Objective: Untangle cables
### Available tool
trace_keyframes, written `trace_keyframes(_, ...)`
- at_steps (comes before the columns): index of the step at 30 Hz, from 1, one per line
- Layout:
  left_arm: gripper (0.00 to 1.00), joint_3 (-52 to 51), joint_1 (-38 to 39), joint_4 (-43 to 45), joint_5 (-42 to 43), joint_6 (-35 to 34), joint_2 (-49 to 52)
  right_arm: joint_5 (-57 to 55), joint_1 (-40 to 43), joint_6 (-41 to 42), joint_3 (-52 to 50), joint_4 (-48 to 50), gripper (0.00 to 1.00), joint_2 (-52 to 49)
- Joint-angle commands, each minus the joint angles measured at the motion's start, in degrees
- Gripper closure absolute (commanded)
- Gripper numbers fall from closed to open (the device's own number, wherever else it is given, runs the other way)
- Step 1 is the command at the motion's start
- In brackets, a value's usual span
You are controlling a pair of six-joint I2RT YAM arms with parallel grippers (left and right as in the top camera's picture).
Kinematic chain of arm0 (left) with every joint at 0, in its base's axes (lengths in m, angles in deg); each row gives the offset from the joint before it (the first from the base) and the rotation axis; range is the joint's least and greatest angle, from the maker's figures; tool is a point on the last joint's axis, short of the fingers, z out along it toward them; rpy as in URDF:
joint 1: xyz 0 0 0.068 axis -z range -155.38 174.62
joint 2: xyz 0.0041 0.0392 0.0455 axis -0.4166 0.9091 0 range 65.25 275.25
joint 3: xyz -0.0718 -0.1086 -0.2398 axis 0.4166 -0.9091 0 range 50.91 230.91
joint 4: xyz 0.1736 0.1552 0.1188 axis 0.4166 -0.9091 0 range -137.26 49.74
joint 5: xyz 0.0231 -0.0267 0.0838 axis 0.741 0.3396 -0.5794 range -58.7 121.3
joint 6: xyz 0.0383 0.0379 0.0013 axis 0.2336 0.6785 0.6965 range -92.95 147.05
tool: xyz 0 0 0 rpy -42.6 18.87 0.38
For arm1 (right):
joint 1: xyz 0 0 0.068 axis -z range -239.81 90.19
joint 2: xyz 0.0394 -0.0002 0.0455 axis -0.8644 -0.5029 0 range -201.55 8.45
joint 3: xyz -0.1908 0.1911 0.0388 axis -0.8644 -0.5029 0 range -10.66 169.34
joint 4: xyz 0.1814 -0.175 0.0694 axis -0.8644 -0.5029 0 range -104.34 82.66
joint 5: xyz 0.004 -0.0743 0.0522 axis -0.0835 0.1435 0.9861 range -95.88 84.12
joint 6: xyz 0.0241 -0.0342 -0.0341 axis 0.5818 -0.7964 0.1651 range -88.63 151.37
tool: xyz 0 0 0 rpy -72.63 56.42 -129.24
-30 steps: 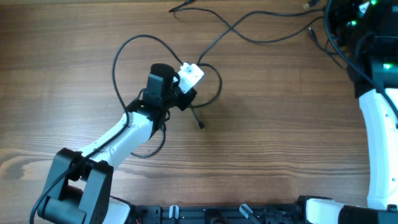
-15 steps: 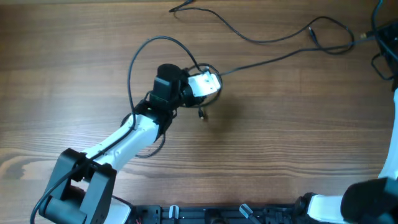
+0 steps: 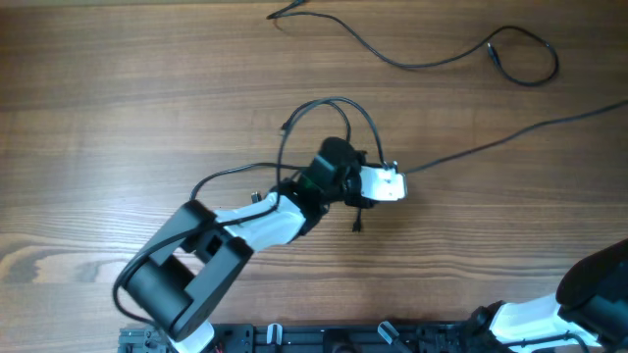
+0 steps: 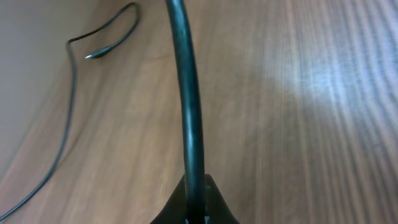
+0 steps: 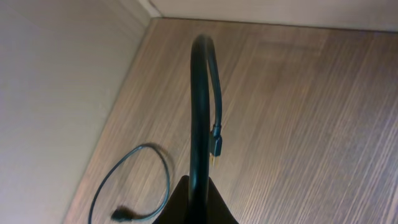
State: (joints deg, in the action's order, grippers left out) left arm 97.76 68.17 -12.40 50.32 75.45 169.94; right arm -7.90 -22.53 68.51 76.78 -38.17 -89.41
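Got the left claw out over the middle of the tabletop, pinched tight on a cable. Can follow that cable from the claw all the way off the right edge in the overhead view. Also spotting a loop of black cord arching over the wrist, plus a small plug just under the claw.

Seeing a second cable lying loose along the far side, curled round at its right end, well apart from the claw.

From the left wrist, same story: fingers squeezed together on the cord, with another strand flat on the wood up in the left corner.

Can't find the right claw from overhead, only a bit of that arm at the lower right. Over on the right wrist view, seeing the right claw clamped shut on a cord too, bending up and over with a connector hanging off the end. Noticing one more strand curled on the wood at lower left there.
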Motion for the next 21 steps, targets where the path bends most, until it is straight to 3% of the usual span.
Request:
trace_keyframes(1,0.94,0.0,0.9,0.3,0.9,-0.9,4.2,-3.1,2.3,-1.2,0.2,1.9,0.96,-2.7)
trace_keyframes(4,0.85,0.0,1.0,0.7,1.0,-2.6,5.0,-3.2,3.6,-2.8,0.2,4.4,0.96,-7.7)
trace_keyframes(14,0.96,0.0,1.0,0.6,4.7,-11.2,5.0,-3.4,4.3,-4.2,0.2,13.1,0.95,-17.1)
trace_keyframes(17,0.95,0.0,1.0,0.4,4.8,-14.9,5.0,-6.1,4.7,-4.1,0.2,13.5,0.86,-18.8)
trace_keyframes(18,0.95,0.0,1.0,0.2,4.8,-14.9,5.0,-7.1,5.0,-4.1,0.2,13.5,0.76,-19.1)
trace_keyframes(21,0.96,0.0,1.0,0.2,4.7,-17.2,5.0,-7.9,5.8,-4.2,0.2,13.7,0.62,-19.5)
